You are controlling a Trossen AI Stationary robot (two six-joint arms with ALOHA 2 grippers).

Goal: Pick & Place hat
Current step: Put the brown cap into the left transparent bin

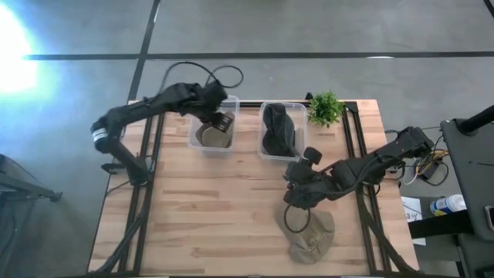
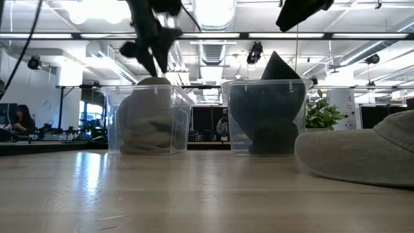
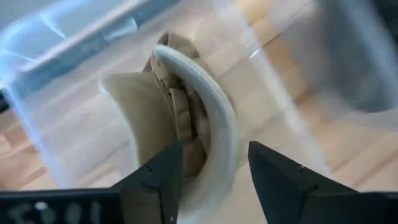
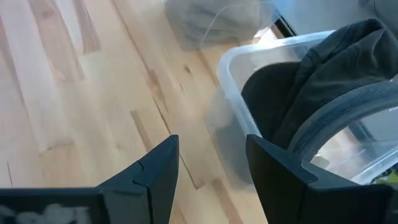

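Your left gripper hangs over the left clear bin near the table's far edge, its fingers partly open and still opening, with nothing between them. Just beyond the fingertips lies a tan hat, brim curled up against the bin wall, settled inside and apart from the pads. From the low view that hat stands up to the bin's rim and the arm stands above the rim.

Your right gripper is partly open too and holds nothing — it hovers over bare wood toward the middle of the table, just in front of the right clear bin, which holds a dark hat. A second tan hat lies loose on the table by the near edge, right of centre, just behind that gripper's wrist as the high view shows it. A small green plant stands at the far right corner.

I judge the left arm's placing step done or nearly so: hat in the bin, fingers released. The step in hand looks like the right arm's pick of the loose hat. That calls for you to turn the gripper toward the near edge, come down over the crown or brim and close on a fold of fabric — soft cloth may slip, so take a deep bite.
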